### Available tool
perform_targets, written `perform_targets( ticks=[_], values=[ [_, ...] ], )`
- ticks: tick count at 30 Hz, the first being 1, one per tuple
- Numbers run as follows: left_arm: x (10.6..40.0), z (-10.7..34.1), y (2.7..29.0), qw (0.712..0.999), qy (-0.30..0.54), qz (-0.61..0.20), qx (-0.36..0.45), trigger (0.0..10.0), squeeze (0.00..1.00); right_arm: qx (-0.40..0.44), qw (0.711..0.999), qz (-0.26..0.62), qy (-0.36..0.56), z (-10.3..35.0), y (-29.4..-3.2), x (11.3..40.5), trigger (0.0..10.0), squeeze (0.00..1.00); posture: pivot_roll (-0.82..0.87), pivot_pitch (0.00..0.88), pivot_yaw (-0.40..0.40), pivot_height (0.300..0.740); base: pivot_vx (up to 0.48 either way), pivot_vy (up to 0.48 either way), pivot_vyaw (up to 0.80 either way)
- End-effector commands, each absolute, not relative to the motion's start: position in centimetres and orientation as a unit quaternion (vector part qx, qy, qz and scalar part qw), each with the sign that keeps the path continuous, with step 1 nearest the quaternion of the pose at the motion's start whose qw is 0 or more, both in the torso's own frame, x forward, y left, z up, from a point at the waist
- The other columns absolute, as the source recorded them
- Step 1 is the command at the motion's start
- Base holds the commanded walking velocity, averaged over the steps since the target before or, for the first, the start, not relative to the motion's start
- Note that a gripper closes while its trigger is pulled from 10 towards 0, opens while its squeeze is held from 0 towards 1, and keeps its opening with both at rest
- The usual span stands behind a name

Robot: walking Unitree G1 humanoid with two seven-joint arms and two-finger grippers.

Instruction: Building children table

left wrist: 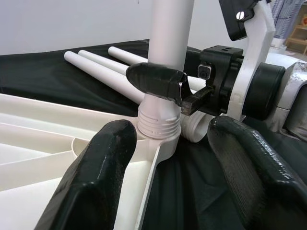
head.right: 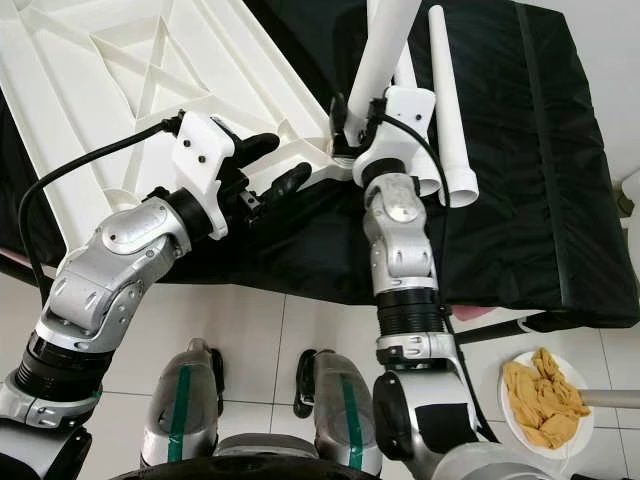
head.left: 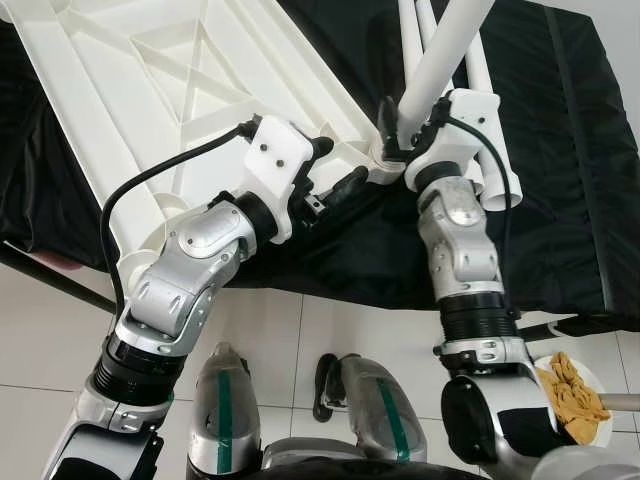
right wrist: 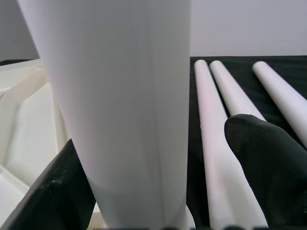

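Our right gripper (head.left: 392,128) is open round the white table leg (head.left: 440,60), low on the shaft just above its threaded end, one black finger (left wrist: 156,79) across the front of it. The leg stands nearly upright in the corner socket (left wrist: 160,136) of the upturned tabletop (head.left: 130,90). We cannot tell how deep the thread sits.

At nine o'clock from that socket our left gripper (head.right: 272,165) hovers with fingers spread and empty, pointed at the same corner, close to the tabletop's rim.

Out at one to three o'clock from the right gripper, three spare legs (head.right: 450,110) lie side by side on the black cloth (head.left: 560,150) over the desk.

We judge this leg light, hollow, stiff plastic with a smooth skin, so it may slip when we twist. Holding low near the thread looks right. The ribbed tabletop looks rigid yet light; it may slide on the cloth, so we'd brace its rim.
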State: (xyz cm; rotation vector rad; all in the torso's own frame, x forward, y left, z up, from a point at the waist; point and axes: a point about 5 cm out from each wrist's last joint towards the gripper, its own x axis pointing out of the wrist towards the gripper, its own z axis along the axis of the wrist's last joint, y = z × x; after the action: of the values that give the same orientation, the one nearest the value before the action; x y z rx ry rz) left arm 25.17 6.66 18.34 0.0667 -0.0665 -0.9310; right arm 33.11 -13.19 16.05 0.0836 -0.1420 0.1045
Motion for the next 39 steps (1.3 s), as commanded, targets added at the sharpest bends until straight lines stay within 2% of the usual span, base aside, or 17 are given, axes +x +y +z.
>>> perform_targets(
  ticks=[1,5,6,10,14,18,33,34,35,39],
  values=[
    [24.9,18.3,6.3,0.884,-0.027,-0.466,0.032,10.0,0.0,0.043,0.992,0.091,-0.07,16.3,-14.4,33.7,10.0,1.0,0.11,0.067,-0.089,0.74,0.0,0.0,0.0],
    [24.9,18.3,6.4,0.885,-0.027,-0.464,0.032,10.0,0.0,0.028,0.988,0.137,-0.061,16.3,-15.0,34.1,10.0,1.0,0.11,0.067,-0.09,0.74,0.0,0.0,0.0],
    [25.0,18.3,6.4,0.885,-0.027,-0.464,0.032,10.0,0.0,0.021,0.986,0.156,-0.056,16.3,-15.1,34.2,10.0,0.0,0.11,0.067,-0.09,0.74,0.0,0.0,0.0],
    [25.0,18.3,6.4,0.885,-0.027,-0.464,0.032,10.0,0.0,0.023,0.979,0.195,-0.048,16.2,-15.2,34.3,10.0,0.0,0.11,0.068,-0.09,0.74,0.0,0.0,0.0],
    [25.0,18.4,6.4,0.885,-0.029,-0.463,0.032,10.0,0.0,-0.014,0.958,0.284,-0.033,15.8,-15.6,34.4,10.0,0.0,0.11,0.067,-0.09,0.74,0.0,0.0,0.0],
    [25.0,18.4,6.4,0.886,-0.03,-0.462,0.032,10.0,0.0,-0.024,0.948,0.317,-0.025,15.6,-16.3,34.8,10.0,0.0,0.11,0.059,-0.094,0.74,0.0,0.0,0.0],
    [25.1,18.4,6.2,0.885,-0.033,-0.462,0.034,10.0,0.0,-0.037,0.943,0.331,-0.018,15.9,-17.7,36.2,10.0,0.0,0.12,0.038,-0.098,0.74,0.0,0.0,0.0],
    [25.1,18.4,6.2,0.885,-0.033,-0.462,0.035,10.0,0.0,-0.039,0.942,0.332,-0.017,15.9,-17.8,36.3,1.8,0.0,0.12,0.037,-0.098,0.74,0.0,0.0,0.0],
    [25.1,18.4,6.3,0.885,-0.033,-0.462,0.035,10.0,0.0,-0.039,0.942,0.334,-0.015,15.8,-17.9,36.4,0.0,0.0,0.12,0.033,-0.099,0.74,0.0,0.0,0.0],
    [25.1,18.4,6.3,0.885,-0.034,-0.462,0.036,10.0,0.0,-0.037,0.94,0.339,-0.012,15.7,-18.0,36.4,0.0,0.0,0.12,0.03,-0.1,0.74,0.0,0.0,0.0]
  ],
)
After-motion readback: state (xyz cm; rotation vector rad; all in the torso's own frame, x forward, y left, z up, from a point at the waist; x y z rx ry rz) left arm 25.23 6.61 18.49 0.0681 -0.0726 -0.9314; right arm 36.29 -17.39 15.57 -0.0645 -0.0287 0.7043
